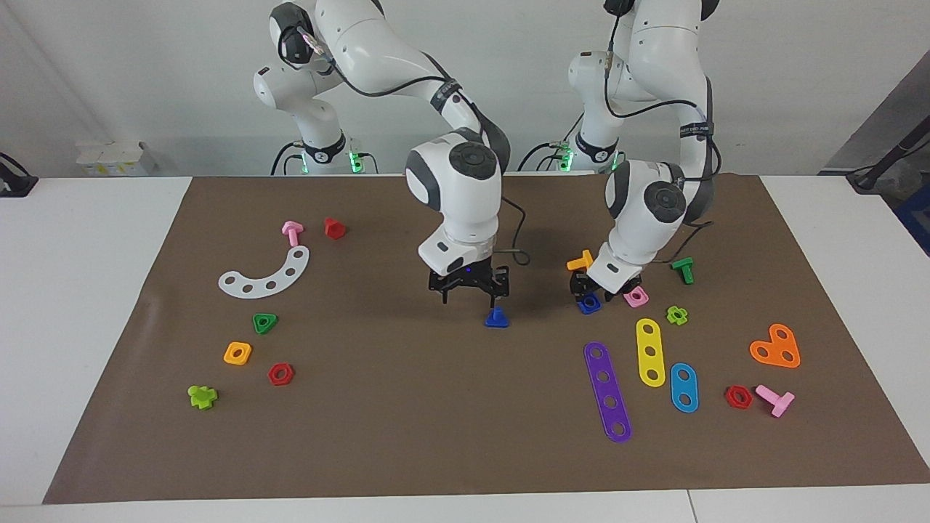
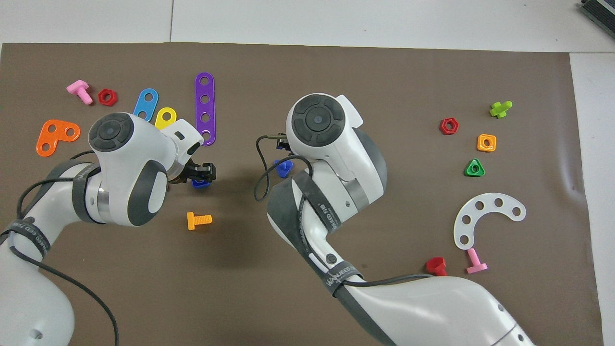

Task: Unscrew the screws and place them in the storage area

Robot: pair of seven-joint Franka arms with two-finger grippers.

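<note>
The right hand point(image 1: 469, 289) hangs released just above the blue screw point(image 1: 497, 319) mid-mat, while the left hand point(image 1: 590, 290) is down at the blue nut point(image 1: 589, 305), its grip unclear.

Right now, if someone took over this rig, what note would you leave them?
Right tool: open, just above the blue screw, not holding it.
Left tool: down at the blue nut; grip unclear.
Screw: out of the nut, lying on the mat mid-table, short of the storage area by the white strip.
Done: unscrewing.
Left: pick up the screw and carry it to the storage area.
</note>
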